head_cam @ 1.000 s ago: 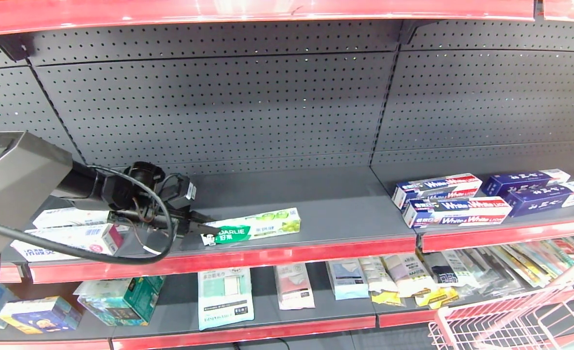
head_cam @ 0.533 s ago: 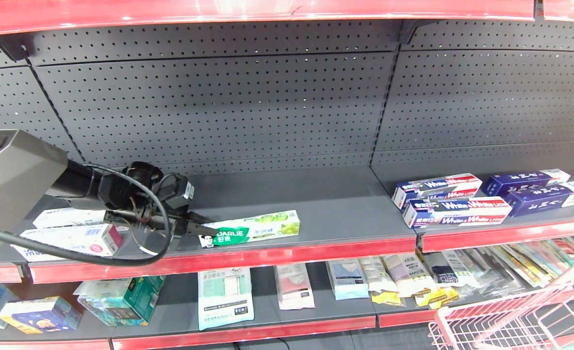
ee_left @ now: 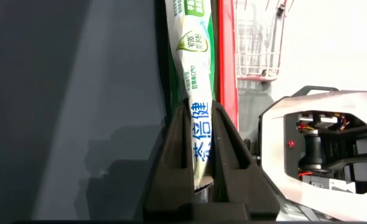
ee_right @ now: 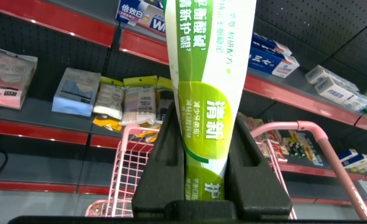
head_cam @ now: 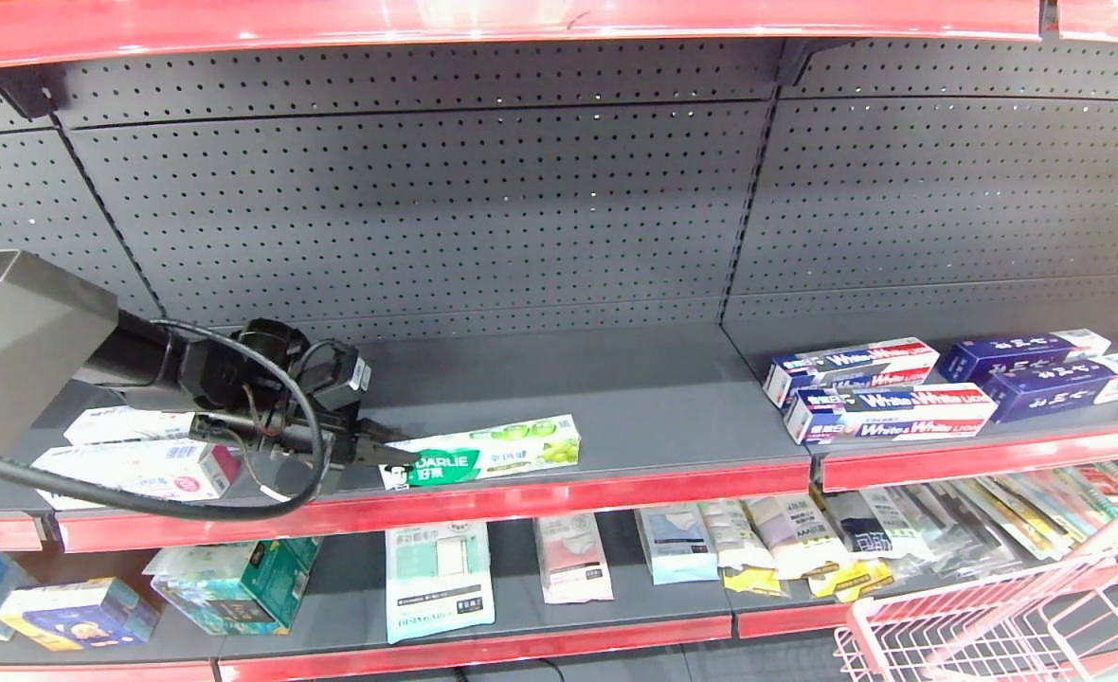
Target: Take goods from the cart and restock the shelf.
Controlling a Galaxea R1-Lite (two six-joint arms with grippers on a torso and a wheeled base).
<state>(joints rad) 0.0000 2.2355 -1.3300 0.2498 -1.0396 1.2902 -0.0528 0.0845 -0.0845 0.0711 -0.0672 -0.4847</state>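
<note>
A green and white toothpaste box (head_cam: pixel 488 453) lies lengthwise near the front edge of the grey middle shelf (head_cam: pixel 616 398). My left gripper (head_cam: pixel 384 455) is shut on its left end, coming in from the left. In the left wrist view, the black fingers (ee_left: pixel 174 149) clamp the box (ee_left: pixel 194 74) from both sides. My right gripper (ee_right: pixel 211 146) is shut on a second green toothpaste box (ee_right: pixel 209 68), held above the pink cart (ee_right: pixel 130 165).
White toothpaste boxes (head_cam: pixel 142 464) lie just left of my left gripper. Blue and white boxes (head_cam: pixel 886 412) and dark blue ones (head_cam: pixel 1042 374) fill the shelf's right bay. Flat packs (head_cam: pixel 573 559) line the lower shelf. The pink cart (head_cam: pixel 995 616) stands at the bottom right.
My left gripper has drawn back slightly to the left, pulling the green box with it along the shelf's front edge. It stays shut on the box.
</note>
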